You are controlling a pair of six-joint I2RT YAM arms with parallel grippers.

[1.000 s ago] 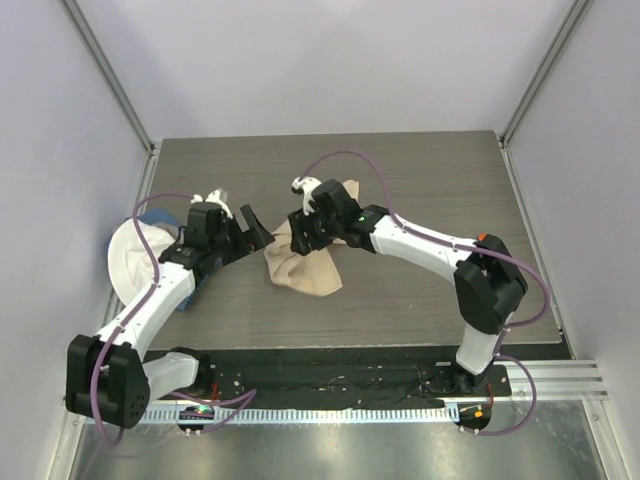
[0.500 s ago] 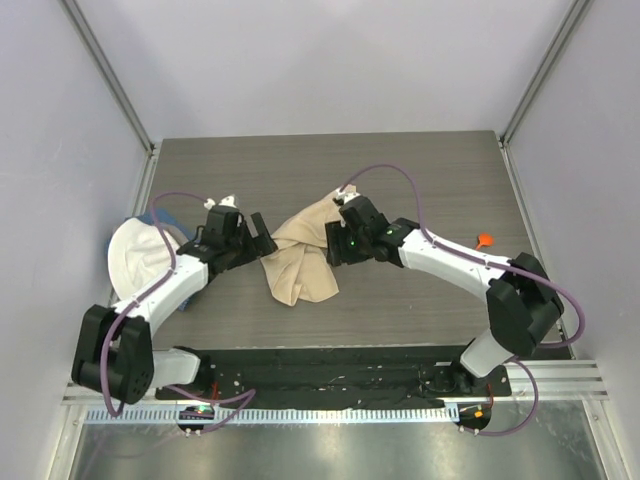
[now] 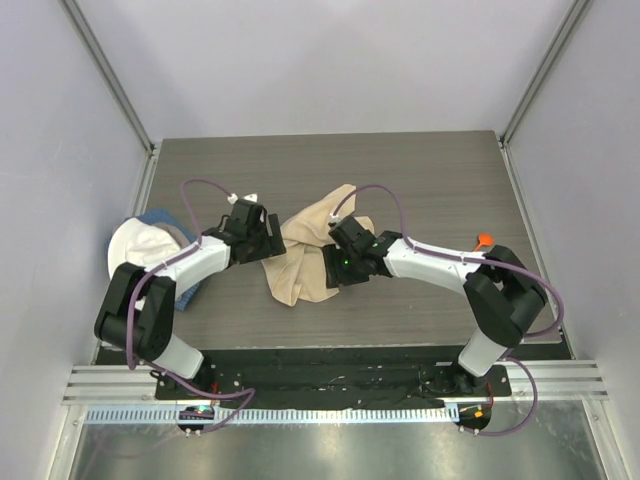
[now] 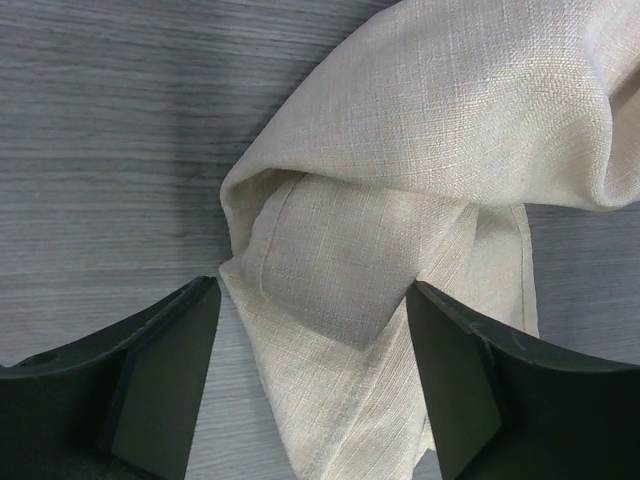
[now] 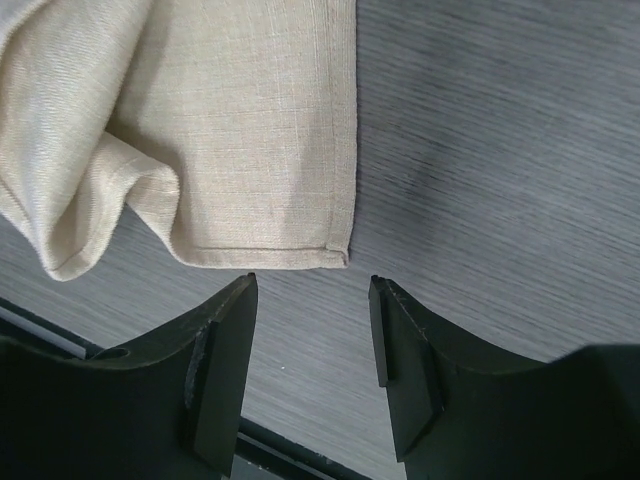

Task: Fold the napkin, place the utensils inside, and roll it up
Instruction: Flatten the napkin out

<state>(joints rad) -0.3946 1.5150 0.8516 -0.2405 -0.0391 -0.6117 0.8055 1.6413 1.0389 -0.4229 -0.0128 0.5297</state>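
Napkin (image 3: 303, 258) lies bunched at mid-bench between the two arms, not yet folded. On its one side the left hand (image 4: 310, 290) is spread wide and holds nothing; a rolled-over fold and a hemmed strip run down between its fingers, though I cannot tell if they touch the cloth. On the other side the right hand (image 5: 310, 283) is also spread and empty, with a flat hemmed corner lying just ahead of its fingertips rather than between them. The cloth looks light, soft and limp, with a coarse weave that should give good grip; it will drape and drag rather than keep a shape. That flat corner is probably the best hold for the right. The left would do better to find a single hem than to bite the bulge, where it might catch two layers. The bench (image 3: 420, 170) is grey wood-grain and looks smooth, so the cloth should slide when pulled. An orange utensil (image 3: 484, 240) shows by the right arm's elbow, well apart from the cloth. A blue cloth (image 3: 163, 219) and a white thing (image 3: 128, 250) sit at the left edge. Pale walls close in three sides.
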